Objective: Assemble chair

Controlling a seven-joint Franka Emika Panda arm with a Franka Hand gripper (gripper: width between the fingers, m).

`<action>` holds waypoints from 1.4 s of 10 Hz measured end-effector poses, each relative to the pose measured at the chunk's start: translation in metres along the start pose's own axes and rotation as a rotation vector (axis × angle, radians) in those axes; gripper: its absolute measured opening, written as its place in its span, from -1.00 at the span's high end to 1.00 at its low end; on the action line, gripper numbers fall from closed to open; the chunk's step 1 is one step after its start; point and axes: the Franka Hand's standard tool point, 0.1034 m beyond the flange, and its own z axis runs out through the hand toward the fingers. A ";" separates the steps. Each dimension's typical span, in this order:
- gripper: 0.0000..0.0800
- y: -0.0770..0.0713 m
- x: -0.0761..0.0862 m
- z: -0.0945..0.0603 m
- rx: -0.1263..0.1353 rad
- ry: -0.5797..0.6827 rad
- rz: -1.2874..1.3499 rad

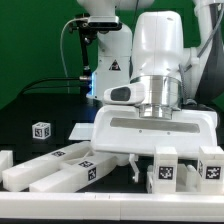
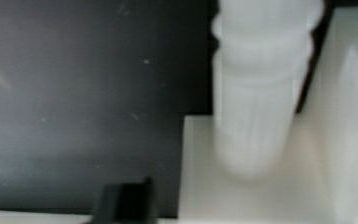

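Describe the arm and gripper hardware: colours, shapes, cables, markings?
Glossy white rounded robot arm with a ribbed silver metal wrist ring, ending in a gripper with a wide flat white body and small black fingers. A black cable loops behind it; whether it belongs to the arm is unclear. A warning-triangle sticker is visible on the arm.

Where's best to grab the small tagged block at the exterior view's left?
Probably by two opposite side faces, coming straight down from above. The small tagged block is squat and boxy and sits apart from the other parts, so there should be room on either side of it.
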 end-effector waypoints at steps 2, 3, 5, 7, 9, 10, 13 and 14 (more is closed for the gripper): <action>0.91 0.000 0.001 -0.001 0.000 0.003 0.000; 0.91 0.000 0.001 -0.001 0.000 0.003 0.000; 0.91 0.000 0.001 -0.001 0.000 0.003 0.000; 0.91 0.008 0.003 -0.006 -0.001 -0.001 -0.011; 0.92 0.033 0.006 -0.023 0.009 -0.044 -0.017; 0.92 0.039 0.005 -0.030 0.029 -0.097 0.000; 0.92 0.030 0.004 -0.060 0.128 -0.317 0.050; 0.92 0.023 0.012 -0.070 0.155 -0.437 0.051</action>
